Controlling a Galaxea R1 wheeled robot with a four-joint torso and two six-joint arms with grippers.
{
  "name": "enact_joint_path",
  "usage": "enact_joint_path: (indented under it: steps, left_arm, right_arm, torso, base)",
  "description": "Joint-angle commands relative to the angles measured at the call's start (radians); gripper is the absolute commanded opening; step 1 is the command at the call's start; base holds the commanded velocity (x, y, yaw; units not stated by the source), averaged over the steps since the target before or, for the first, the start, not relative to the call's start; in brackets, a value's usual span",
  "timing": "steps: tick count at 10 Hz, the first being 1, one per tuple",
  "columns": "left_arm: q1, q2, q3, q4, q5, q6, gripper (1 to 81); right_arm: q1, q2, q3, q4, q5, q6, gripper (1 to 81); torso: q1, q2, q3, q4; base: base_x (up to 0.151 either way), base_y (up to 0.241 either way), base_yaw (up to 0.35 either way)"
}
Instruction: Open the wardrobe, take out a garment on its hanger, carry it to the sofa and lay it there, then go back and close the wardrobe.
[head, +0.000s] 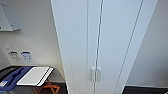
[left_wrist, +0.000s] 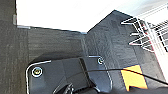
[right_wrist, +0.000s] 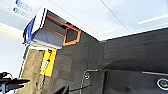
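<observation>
**Wardrobe shut, dead ahead**

Head view: you face the wardrobe (head: 105, 45), doors closed, paired handles (head: 96, 74) low at centre; a folding stand (head: 47, 87) sits left.
Left wrist: dark carpet (left_wrist: 57, 45), white wire rack (left_wrist: 147, 32); jaw state can't be told.
Right wrist: wardrobe base, orange-framed stand; jaws open.

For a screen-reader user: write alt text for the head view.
A tall white wardrobe fills the centre, both doors shut, its two small handles side by side low down. To its left, a white board rests on an orange folding stand by a white wall.
</observation>
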Motion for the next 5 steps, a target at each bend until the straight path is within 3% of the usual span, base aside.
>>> enact_joint_path:
  steps: [1,5]
  left_arm:
    - [-0.239,-0.162,0.181,0.077,0.024,0.006,81.1]
    - [-0.488,-0.211,0.253,0.091,0.05,-0.007,81.1]
  right_arm:
    - [0.242,-0.135,0.213,-0.052,-0.106,0.005,81.1]
    - [0.5,-0.139,0.288,-0.031,-0.245,0.01,81.1]
  torso:
    - [0.0,0.0,0.0,0.0]
    - [0.001,0.001,-0.001,0.0]
  base:
    - [0.0,0.0,0.0]
    - [0.0,0.0,0.0]
